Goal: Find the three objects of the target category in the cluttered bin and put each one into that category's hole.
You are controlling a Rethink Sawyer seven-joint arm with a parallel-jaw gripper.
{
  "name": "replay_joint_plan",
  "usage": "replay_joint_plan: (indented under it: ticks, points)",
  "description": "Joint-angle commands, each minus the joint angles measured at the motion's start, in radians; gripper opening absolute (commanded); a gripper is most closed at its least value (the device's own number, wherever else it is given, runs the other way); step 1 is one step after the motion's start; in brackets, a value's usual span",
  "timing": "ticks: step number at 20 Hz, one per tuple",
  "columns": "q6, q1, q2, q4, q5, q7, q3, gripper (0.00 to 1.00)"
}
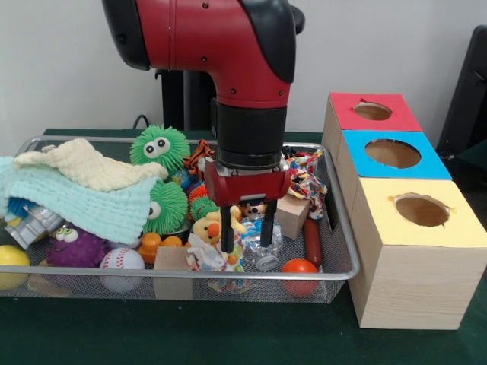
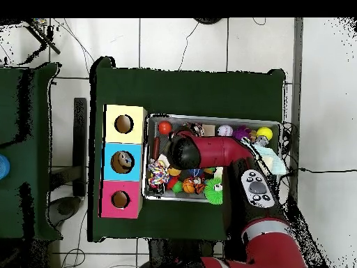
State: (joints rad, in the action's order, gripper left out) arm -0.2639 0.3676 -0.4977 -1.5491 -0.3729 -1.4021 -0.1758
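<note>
- Wire mesh bin (image 1: 346,228) sits on the green table (image 1: 251,334), left and centre in the front view; three boxes stand touching its right side.
- Boxes run front to back: yellow-topped box (image 1: 449,228), blue-topped box (image 1: 434,163), red-topped box (image 1: 407,114), each with a round hole in the lid.
- Overhead: bin (image 2: 213,117) lies at 3 o'clock from the box row; yellow box (image 2: 137,124) at 12, blue (image 2: 108,162) in the middle, red (image 2: 106,199) at 6.
- Gripper (image 1: 248,236) hangs down into the bin over the clutter at centre-right. Fingers fully open, nothing clearly held. Tips are by a crushed clear plastic bottle; contact can't be told.
- Overhead shows only the red arm (image 2: 216,150) crossing the bin, gripper hidden under it.
- Yellow duck toy (image 1: 207,226) at 9 o'clock just beside the fingers; wooden block (image 1: 291,214) at 2 o'clock.
- Orange ball (image 1: 300,271) at 5 o'clock against the front rim; dark red stick (image 1: 313,242) just above it.
- Left half: pale green cloth (image 1: 84,201) with a cream cloth (image 1: 91,167) on top, two green fuzzy eyed balls (image 1: 158,147) at the cloth's right edge.
- Front left: baseball (image 1: 122,262), purple fuzzy toy (image 1: 76,245), yellow ball (image 1: 14,258).
- Knotted rope toy (image 1: 306,176) at the back right corner.
</note>
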Motion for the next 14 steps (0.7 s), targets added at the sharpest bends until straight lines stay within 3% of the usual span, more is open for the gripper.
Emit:
replay_joint_plan:
  ticks: [1, 5, 14]
  points:
    - [-0.146, 0.061, 0.124, 0.077, -0.021, 0.081, -0.154, 1.00]
    - [-0.194, 0.080, 0.128, 0.061, -0.012, 0.097, -0.191, 1.00]
    - [-0.192, 0.079, 0.119, 0.028, -0.037, 0.069, -0.204, 1.00]
